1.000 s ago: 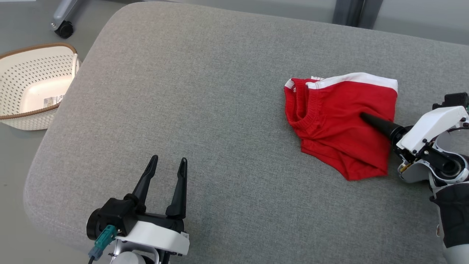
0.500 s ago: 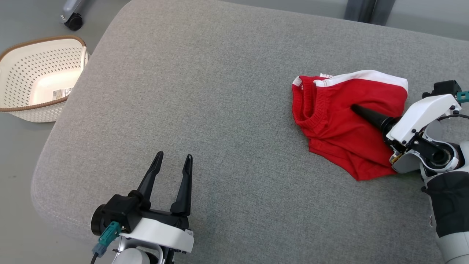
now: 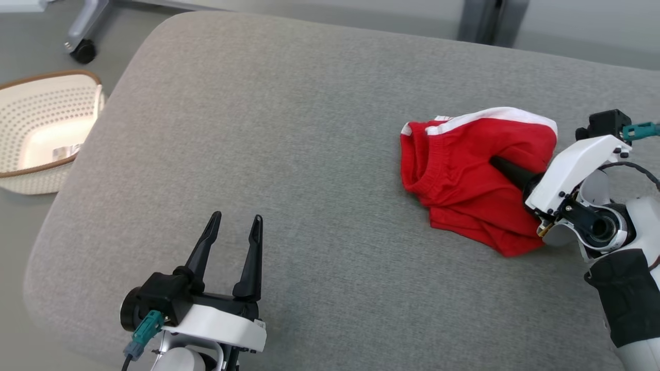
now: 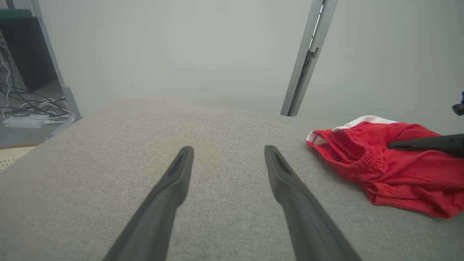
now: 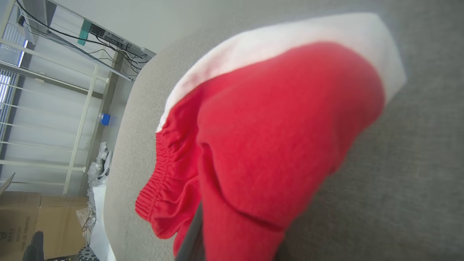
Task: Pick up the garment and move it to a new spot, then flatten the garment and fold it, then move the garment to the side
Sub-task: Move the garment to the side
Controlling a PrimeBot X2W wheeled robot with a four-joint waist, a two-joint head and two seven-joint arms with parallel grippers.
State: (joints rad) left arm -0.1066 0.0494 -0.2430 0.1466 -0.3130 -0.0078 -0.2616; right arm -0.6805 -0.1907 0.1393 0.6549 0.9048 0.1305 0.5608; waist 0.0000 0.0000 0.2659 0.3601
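The garment [image 3: 464, 175] is a pair of red shorts with a white band, lying crumpled on the right part of the grey cushion [image 3: 309, 129]. My right gripper [image 3: 496, 163] reaches in from the right and is shut on a pinch of the red cloth near its middle; one dark finger lies on top and the other is hidden under the fabric. In the right wrist view the garment [image 5: 272, 127] bulges up over a dark finger [image 5: 190, 237]. My left gripper [image 3: 237, 219] stands open over the cushion's near left, far from the shorts [image 4: 380, 170], with nothing between its fingers [image 4: 174, 181].
A white perforated basket [image 3: 31, 183] with a brown rim sits on the floor left of the cushion. A caster wheel [image 3: 85, 51] and a grey metal post [image 3: 477, 20] stand beyond the far edge. Bare cushion stretches between the two grippers.
My right gripper has slid further onto the shorts and closed on the cloth, which now bunches up around it. The head camera shifted a little; the left gripper stayed open.
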